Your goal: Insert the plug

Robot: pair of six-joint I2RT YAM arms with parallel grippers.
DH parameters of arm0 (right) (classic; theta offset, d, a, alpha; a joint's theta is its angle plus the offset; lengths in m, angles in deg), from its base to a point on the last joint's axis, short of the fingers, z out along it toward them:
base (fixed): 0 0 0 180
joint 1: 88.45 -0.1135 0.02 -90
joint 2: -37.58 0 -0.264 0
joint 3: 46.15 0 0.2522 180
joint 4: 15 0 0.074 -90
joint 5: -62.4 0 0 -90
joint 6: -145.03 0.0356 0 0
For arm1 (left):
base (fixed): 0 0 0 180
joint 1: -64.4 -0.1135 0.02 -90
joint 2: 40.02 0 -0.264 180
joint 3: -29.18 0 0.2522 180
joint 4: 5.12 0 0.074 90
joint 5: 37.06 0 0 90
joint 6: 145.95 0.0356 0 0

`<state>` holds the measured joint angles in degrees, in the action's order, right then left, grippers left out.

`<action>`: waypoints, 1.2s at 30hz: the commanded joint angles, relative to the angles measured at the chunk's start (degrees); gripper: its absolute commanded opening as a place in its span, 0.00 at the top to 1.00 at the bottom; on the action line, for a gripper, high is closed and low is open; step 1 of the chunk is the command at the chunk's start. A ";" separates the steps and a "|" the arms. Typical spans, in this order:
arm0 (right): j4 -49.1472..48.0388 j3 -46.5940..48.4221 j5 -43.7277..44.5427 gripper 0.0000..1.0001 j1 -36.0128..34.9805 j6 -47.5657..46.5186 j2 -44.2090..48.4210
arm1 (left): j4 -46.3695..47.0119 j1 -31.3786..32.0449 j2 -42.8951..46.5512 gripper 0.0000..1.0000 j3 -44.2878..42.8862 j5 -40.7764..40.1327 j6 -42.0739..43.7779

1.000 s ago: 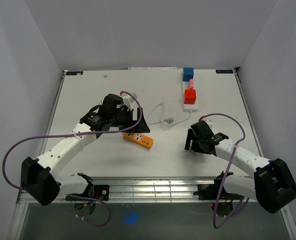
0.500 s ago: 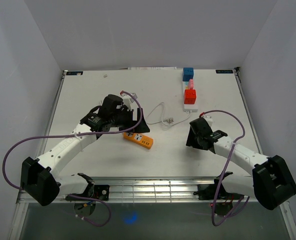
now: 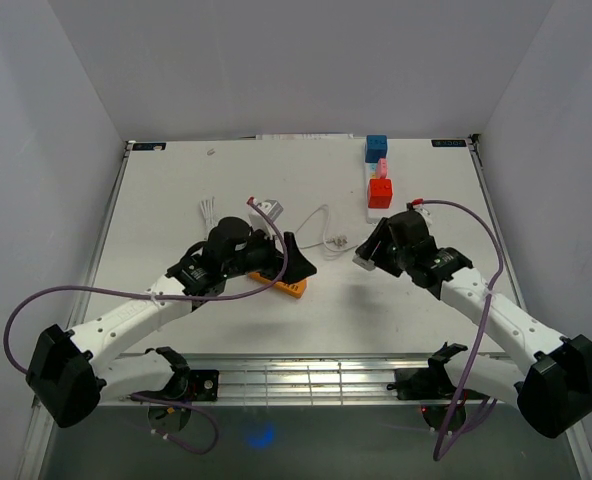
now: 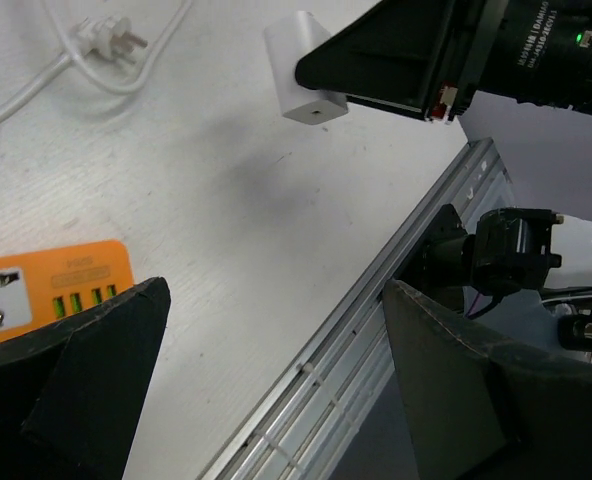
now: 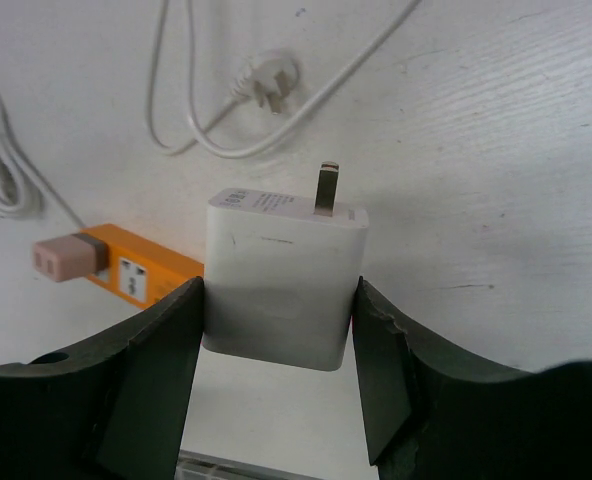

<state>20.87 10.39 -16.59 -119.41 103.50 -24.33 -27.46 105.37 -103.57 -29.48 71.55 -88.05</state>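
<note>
- The white plug (image 5: 284, 262) hangs above the worktop (image 5: 496, 150), pinched by my right claw (image 5: 279, 330), prong pointing outward, ready for a socket.
- The orange power strip (image 5: 154, 268) lies at nine o'clock from it.
- My left claw (image 4: 266, 380) hovers spread over the strip, probably to take the plug from my right claw.

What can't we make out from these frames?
- Top view: orange power strip mostly under left gripper; sockets hidden.
- Left wrist: that strip cut off by frame edge and the gripper.
- Right wrist: charger shows one prong; any other hidden behind its body.
</note>
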 commanded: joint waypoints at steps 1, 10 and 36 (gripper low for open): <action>-1.37 5.46 -1.60 0.73 -0.24 13.04 1.53 | 11.70 5.69 -0.60 0.02 0.52 -7.70 -0.95; -9.10 1.96 -3.45 0.77 -0.50 26.92 8.64 | 26.48 12.90 -9.83 0.02 1.05 -21.68 -2.36; -17.19 -5.26 -3.97 0.79 -2.26 36.52 15.24 | 46.80 17.83 -21.62 0.07 -2.91 -26.96 4.06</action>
<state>8.82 4.93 -20.70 -120.97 138.25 -9.67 16.37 122.79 -125.78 -30.07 45.82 -85.32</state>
